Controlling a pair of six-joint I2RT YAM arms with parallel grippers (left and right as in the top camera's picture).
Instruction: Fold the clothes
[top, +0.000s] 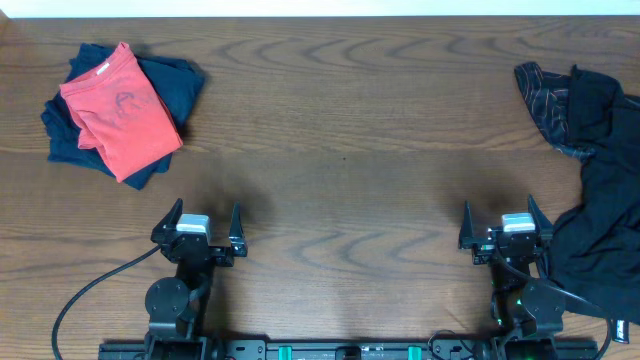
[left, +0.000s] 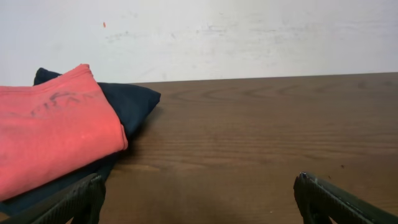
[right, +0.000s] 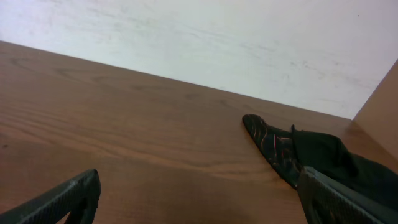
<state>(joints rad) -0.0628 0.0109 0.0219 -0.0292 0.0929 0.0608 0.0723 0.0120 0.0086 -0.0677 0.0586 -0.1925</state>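
Note:
A heap of unfolded clothes lies at the table's right edge: a large plain black garment (top: 600, 215) and behind it a dark one with thin red line print (top: 545, 100). The right wrist view shows the printed garment (right: 273, 146) and the black garment (right: 333, 155) ahead to the right. My right gripper (top: 503, 226) (right: 199, 196) stands open just left of the heap, holding nothing. My left gripper (top: 203, 226) (left: 199, 196) is open and empty near the front left.
A folded stack sits at the back left: a red shirt (top: 120, 110) (left: 53, 134) on top of a dark navy garment (top: 175, 85) (left: 130, 102). The wooden table (top: 340, 130) spreads between the two piles. A black cable (top: 85, 295) runs from the left gripper.

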